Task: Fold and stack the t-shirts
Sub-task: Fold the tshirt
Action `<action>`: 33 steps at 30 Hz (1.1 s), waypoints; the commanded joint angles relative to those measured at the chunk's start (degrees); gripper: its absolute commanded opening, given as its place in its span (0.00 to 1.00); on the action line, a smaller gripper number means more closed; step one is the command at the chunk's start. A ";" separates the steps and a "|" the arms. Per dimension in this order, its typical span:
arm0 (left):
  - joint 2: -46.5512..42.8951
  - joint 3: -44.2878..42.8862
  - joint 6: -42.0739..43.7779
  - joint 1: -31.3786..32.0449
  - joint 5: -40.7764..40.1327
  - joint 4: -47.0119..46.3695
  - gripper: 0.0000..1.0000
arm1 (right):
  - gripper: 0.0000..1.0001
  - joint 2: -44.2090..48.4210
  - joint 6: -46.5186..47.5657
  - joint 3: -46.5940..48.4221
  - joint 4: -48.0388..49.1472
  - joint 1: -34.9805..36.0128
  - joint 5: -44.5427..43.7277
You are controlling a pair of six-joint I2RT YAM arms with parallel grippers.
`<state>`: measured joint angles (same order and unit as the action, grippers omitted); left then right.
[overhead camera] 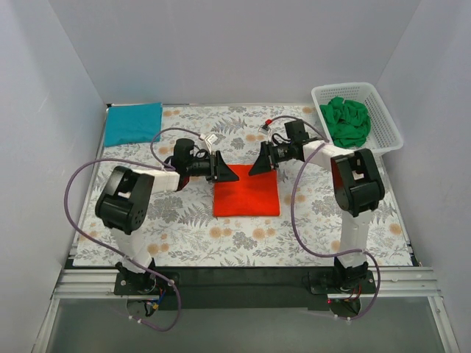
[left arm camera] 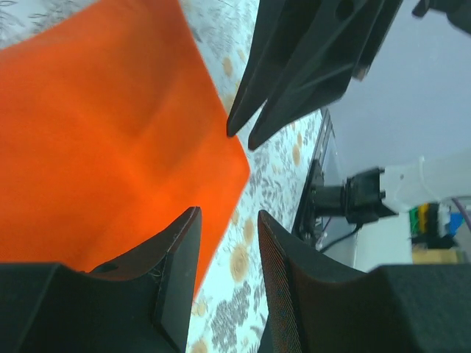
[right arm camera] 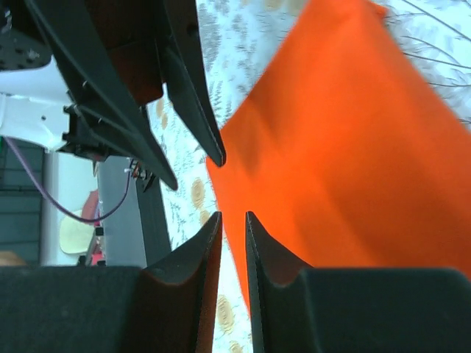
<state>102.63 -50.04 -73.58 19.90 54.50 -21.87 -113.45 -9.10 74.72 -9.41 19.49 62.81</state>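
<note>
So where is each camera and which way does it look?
Top camera: above and behind, looking down at the floral cloth; left arm and right arm both show.
Left wrist camera: on the left arm, looking past the left gripper at the orange t-shirt and the right gripper.
Right wrist camera: on the right arm, looking past its fingers the opposite way.
Shared: both wrist views show the orange t-shirt and the opposite gripper.

My table (overhead camera: pixel 243 276), floral cloth (overhead camera: pixel 221 243) spread over it.
Folded orange-red tee (overhead camera: pixel 246 195) flat mid-cloth in front of me; folded teal tee (overhead camera: pixel 132 123) at far-left corner; white lattice basket (overhead camera: pixel 388 121) at far-right corner; all well apart.
</note>
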 commanded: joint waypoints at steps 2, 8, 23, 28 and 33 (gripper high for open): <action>9.42 -3.91 -11.49 1.02 -3.43 -10.81 0.35 | 0.25 -7.57 -8.38 3.33 7.89 0.20 -0.84; 16.55 -5.94 -10.45 1.37 -13.09 -2.60 0.34 | 0.25 -13.37 -11.46 1.49 12.40 0.12 -8.38; 0.92 4.96 -6.30 -3.73 -6.59 -3.00 0.34 | 0.27 -0.73 -0.91 -3.62 1.94 -3.67 -3.05; 2.21 -0.22 -6.75 -2.41 -8.18 -5.02 0.35 | 0.28 -1.77 -3.64 0.07 2.55 -3.67 -3.39; 9.59 -4.97 -9.38 -2.41 -10.81 -9.15 0.35 | 0.27 -8.61 -2.94 1.48 3.08 -4.28 -4.62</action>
<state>108.75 -53.06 -81.73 17.50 46.52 -28.51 -117.71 -12.95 74.83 -5.82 15.75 58.22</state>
